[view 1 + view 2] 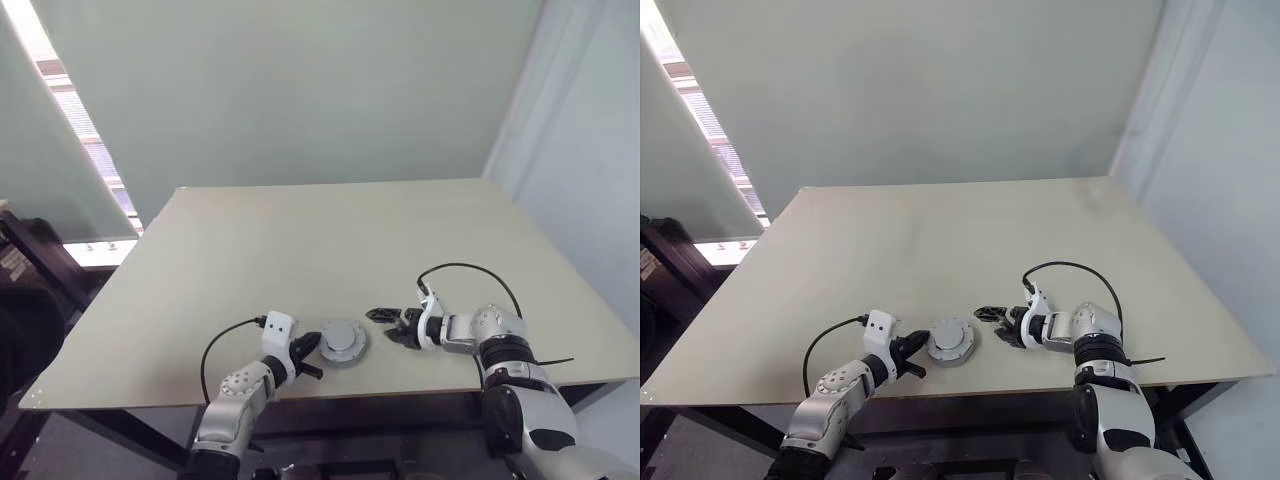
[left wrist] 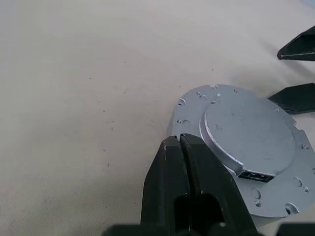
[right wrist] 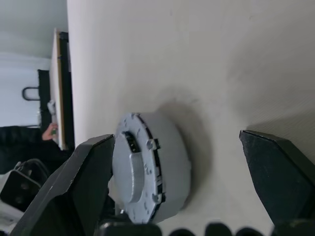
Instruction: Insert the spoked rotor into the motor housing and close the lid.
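- No brand, label or writing readable on anything, as far as I can make out.
- Count: one round grey assembly, the motor housing (image 1: 343, 343) with the lid (image 2: 251, 133) sitting on top, plus two tools.
- The housing sits on the worktop (image 1: 330, 240) near its front edge, in between both tools.
- Left tool (image 1: 306, 357) is clenched tight with nothing in it, tips right against the housing's rim.
- Right tool (image 1: 389, 327) is spread wide and released, just beside the housing on the other side, not touching, fingers (image 3: 280, 167) pointing at it.
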